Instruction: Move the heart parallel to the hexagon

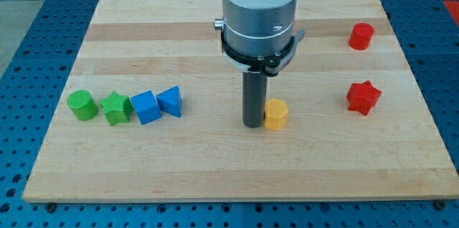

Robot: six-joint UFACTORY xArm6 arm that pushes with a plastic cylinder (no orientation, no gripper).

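I carry no hand to spread or pinch, only a rod; my tip [252, 124] touches the view's-left side of the yellow block [275, 114], the hexagon. An off-centre shove could spin it aside, or knock the red star [363, 97].

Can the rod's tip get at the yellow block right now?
Probably yes: my tip stands right against the yellow block, on its side toward the view's left, with nothing between them.
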